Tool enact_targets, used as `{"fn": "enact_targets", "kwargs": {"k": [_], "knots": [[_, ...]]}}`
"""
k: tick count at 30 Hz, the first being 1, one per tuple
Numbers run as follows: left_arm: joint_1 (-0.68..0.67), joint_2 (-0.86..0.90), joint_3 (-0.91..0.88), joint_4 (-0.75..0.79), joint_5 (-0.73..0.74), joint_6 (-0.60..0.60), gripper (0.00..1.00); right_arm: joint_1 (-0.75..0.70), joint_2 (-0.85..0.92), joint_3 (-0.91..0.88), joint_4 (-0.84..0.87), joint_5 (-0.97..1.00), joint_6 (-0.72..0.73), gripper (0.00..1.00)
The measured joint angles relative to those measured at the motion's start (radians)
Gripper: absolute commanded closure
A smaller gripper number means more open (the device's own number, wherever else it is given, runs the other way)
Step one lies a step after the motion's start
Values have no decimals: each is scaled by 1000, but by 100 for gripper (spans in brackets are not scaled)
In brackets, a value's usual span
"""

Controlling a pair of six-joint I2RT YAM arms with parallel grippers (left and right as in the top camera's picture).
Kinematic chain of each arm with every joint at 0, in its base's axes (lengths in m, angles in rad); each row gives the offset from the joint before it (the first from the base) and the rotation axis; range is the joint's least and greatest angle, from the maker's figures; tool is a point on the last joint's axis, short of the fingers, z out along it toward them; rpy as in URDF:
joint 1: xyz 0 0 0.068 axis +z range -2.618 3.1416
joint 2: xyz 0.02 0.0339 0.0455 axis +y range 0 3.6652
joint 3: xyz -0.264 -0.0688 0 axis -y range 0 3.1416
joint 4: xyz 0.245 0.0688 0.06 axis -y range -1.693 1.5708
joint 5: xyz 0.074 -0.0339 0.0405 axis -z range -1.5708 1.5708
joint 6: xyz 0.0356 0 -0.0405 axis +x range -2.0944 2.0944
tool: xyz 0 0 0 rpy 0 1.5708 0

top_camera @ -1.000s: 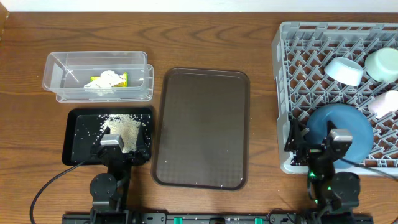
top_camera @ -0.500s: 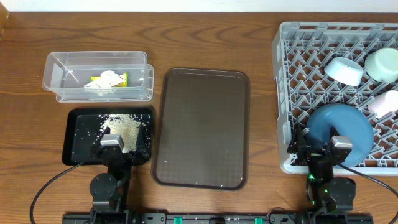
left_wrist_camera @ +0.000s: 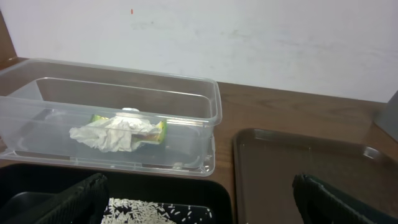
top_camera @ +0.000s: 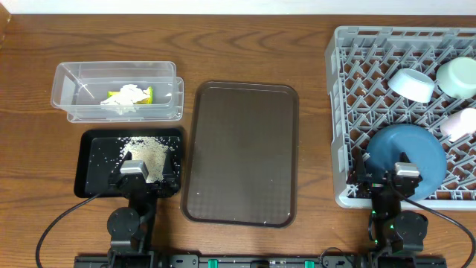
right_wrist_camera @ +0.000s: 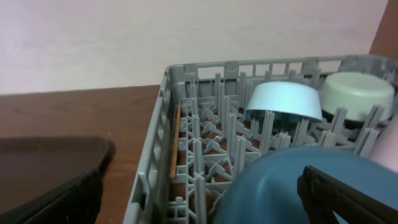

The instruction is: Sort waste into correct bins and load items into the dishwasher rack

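The large round blue plate [top_camera: 407,149], seen resting at the near side of the big square grey lattice rack [top_camera: 349,74], is judged stiff, smooth and slippery, best taken by its rim, while the left jaws and right jaws are spread wide, empty.

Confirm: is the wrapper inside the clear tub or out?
Inside: the wrapper lies on the floor of the tub, within its walls, in overhead and left wrist views.

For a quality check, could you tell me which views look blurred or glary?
Overhead: evenly lit, rack sharp. Left wrist: clear tub crisp with faint reflections, pincer fingers dark and blurred. Right wrist: blue plate soft, light blue bowl sharper.
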Motion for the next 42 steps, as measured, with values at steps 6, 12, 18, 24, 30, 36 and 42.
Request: {"fn": "enact_targets", "kwargs": {"k": [6, 12, 18, 24, 30, 36, 42], "knots": [[0, 0, 0, 0, 0, 0, 4, 0, 0, 0, 0, 0, -45, 1], [0, 0, 0, 0, 0, 0, 4, 0, 0, 0, 0, 0, -60, 1], [0, 0, 0, 0, 0, 0, 4, 0, 0, 0, 0, 0, -62, 1], [0, 0, 0, 0, 0, 0, 4, 0, 0, 0, 0, 0, -64, 1], [0, 0, 0, 0, 0, 0, 4, 0, 0, 0, 0, 0, -65, 1], [0, 0, 0, 0, 0, 0, 4, 0, 0, 0, 0, 0, -65, 1], [0, 0, 0, 0, 0, 0, 4, 0, 0, 0, 0, 0, -65, 1]]}}
